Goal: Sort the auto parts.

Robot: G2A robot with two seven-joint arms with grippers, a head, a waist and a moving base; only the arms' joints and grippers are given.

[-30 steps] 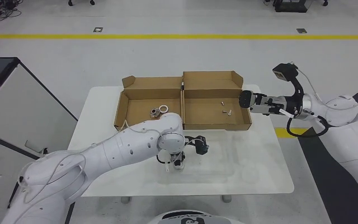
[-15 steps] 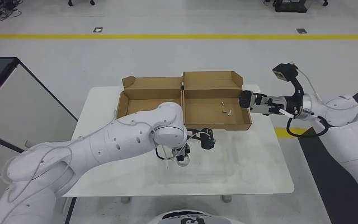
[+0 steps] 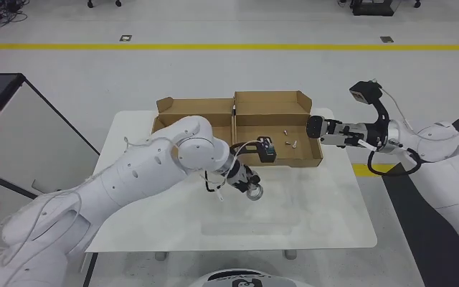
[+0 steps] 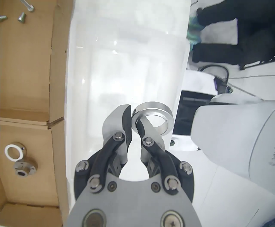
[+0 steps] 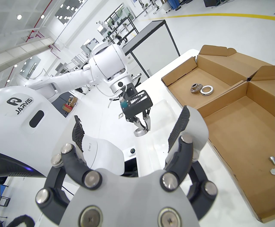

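Lying along the far edge of the white table [image 3: 323,215], 2 open cardboard boxes are being shown side by side, inner walls touching: left box [image 3: 193,107] and right box [image 3: 272,106]. 2 parts are being kept on the left box's floor, touching each other: 1 flanged hub [image 4: 21,168] and 1 ring collar [image 4: 13,152]. 3 small bolts [image 4: 21,17] are being kept on the right box's floor, toward its right wall.

1 more metal ring [image 4: 152,117] is being gripped by the left gripper [image 4: 133,120]. Jaws are nearly closed, w/ the ring wall pinched between one finger in the bore and one outside. It is being held in the air over the table's middle, near the boxes' front walls.

The right gripper [image 5: 131,129] is being held wide open w/ nothing in it, at the right box's right wall near the table's far right corner.

- **Rings:** smooth, round, silvery metal w/ flat faces.
- **Hub:** dull grey metal, round, centre hole.
- **Boxes:** plain brown card, shallow, flaps up.
- **Pads** [image 5: 182,126]: black, ribbed.
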